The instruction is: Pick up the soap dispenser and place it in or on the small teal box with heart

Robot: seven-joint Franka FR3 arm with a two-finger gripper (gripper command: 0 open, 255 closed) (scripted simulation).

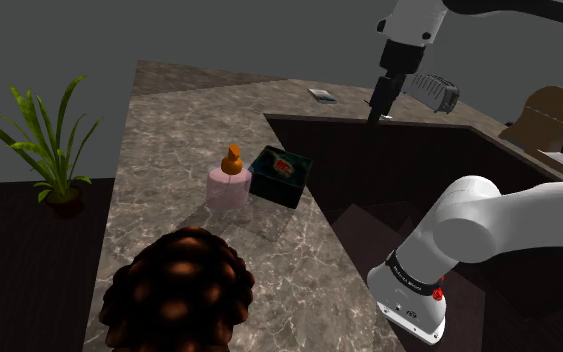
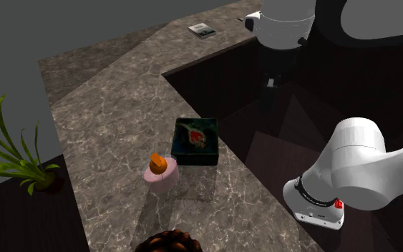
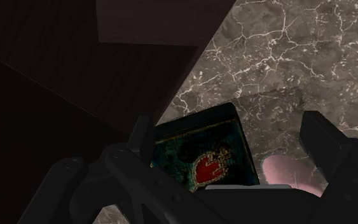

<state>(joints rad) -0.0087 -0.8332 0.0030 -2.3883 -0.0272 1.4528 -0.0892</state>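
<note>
Hovering open and empty well apart from the dispenser [image 1: 229,182], the end effector [image 1: 381,108] could clip the box [image 1: 281,175] on approach, since the dispenser stands just beside it on the bench [image 1: 169,130].

On the counter [image 1: 169,130] the soap dispenser [image 1: 228,180] stands just beside the box with the heart [image 1: 280,175], on the shoulder view's left of it; whether they touch is hard to tell. The box sits near the counter's inner edge. A flat item [image 1: 321,96] lies well behind both. A round lump [image 1: 177,295] sits in front of them. A potted plant [image 1: 54,150] stands off the counter, further left.
</note>
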